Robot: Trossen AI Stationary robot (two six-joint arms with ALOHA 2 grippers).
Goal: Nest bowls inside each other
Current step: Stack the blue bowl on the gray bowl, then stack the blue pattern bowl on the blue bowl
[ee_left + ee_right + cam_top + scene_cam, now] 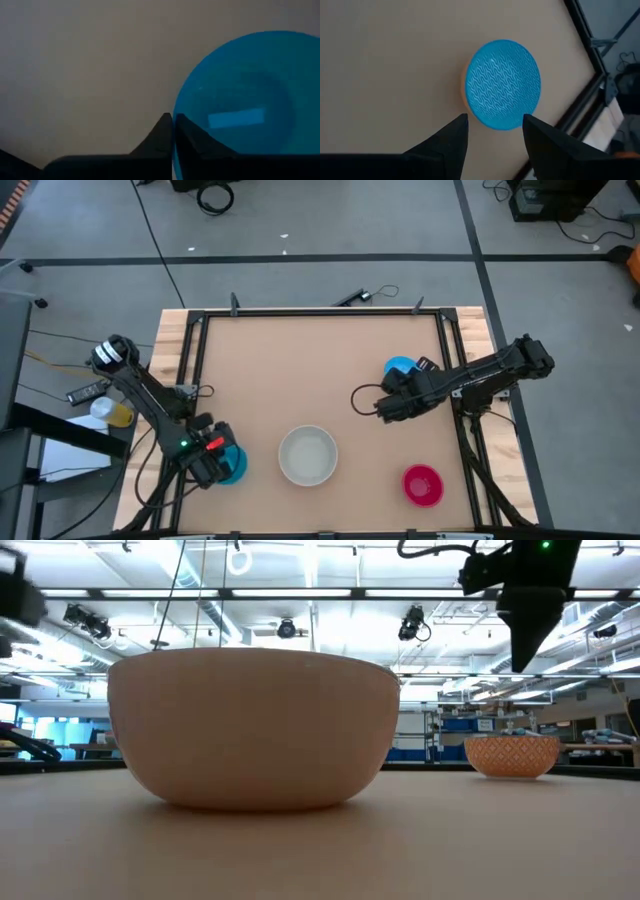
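My left gripper (pixel 218 462) is shut on a teal bowl (pixel 234 466) at the table's near left. A grey-white bowl (pixel 307 456) stands on its base near the front edge, filling the middle of the low view (pixel 255 730). A small magenta bowl (pixel 422 485) stands at the near right. A small bright blue bowl (pixel 502 84), orange on its outer wall (pixel 512 755), stands at the right, half hidden by my right arm in the high view (pixel 398 366). My right gripper (pixel 495 134) hangs open above it, touching nothing. My left gripper has the teal bowl by its rim (pixel 176 131), on the side toward the table's left edge. One finger (pixel 195 142) is inside the bowl and the other (pixel 157 140) outside. The fingers come steeply from above. The bowl sits upright; lifted or on the table, I cannot tell.
A black rail (pixel 320 313) frames the wooden table. A black cable (pixel 362 396) loops off my right arm over the table's middle. Bare board lies between the bowls and across the far half. Off the table at left lie a yellow object (pixel 118 414) and papers.
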